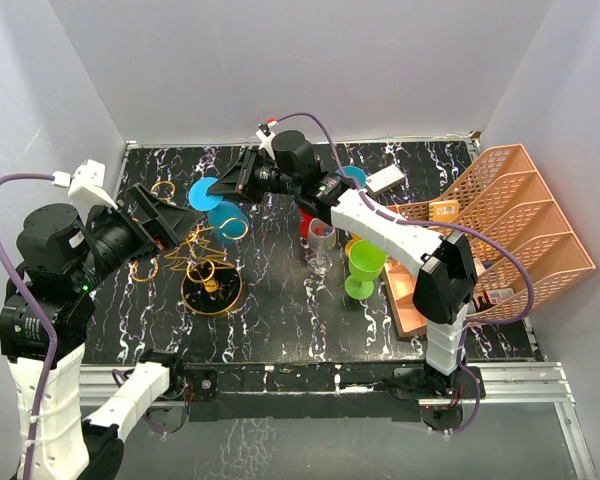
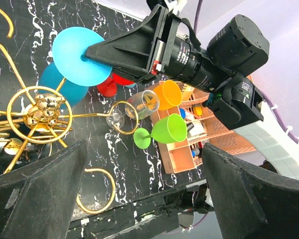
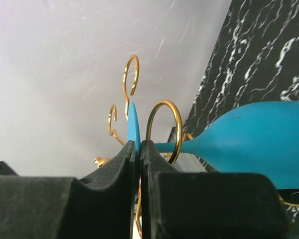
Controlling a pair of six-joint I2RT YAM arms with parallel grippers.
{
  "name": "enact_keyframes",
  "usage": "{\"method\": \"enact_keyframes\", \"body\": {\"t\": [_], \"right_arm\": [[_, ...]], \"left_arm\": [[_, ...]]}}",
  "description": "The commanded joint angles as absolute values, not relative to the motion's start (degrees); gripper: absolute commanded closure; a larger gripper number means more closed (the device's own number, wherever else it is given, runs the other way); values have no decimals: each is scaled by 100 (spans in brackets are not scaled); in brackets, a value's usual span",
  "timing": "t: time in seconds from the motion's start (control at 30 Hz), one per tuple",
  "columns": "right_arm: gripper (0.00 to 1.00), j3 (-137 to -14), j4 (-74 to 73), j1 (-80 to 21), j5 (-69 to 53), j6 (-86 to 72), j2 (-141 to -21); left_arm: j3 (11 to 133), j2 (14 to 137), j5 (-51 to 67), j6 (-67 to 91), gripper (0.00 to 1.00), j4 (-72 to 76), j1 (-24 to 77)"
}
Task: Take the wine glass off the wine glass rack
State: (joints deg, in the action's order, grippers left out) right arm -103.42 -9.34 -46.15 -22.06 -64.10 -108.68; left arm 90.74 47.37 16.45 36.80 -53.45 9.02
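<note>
Right wrist: end effector [image 3: 139, 149] clamps wine glass [image 3: 259, 142] foot.

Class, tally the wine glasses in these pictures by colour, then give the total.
Blue glass: 2; one on the rack, another part hidden at the back
Red glass: 1
Clear glass: 1
Orange glass: 1
Green glass: 1
Total: 6
</note>
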Motion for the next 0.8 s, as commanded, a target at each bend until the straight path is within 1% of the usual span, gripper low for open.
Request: {"method": "enact_keyframes", "body": {"t": [0.0,0.37,0.77], "right_arm": [[92,-10192,-182,-4598,-2955,-7162,-10477],[92,-9573,-210,-4371,-2951,-7652,-9950],[92,-8794,-199,-3457,-3178,-8112,-9338]], "left_arm": [[9045,4677,1599,3595,4,-5355,914],[9031,4698,1679,3626,4,-5309,914],[8942,4730,1864,3727,4,-5135,914]]}}
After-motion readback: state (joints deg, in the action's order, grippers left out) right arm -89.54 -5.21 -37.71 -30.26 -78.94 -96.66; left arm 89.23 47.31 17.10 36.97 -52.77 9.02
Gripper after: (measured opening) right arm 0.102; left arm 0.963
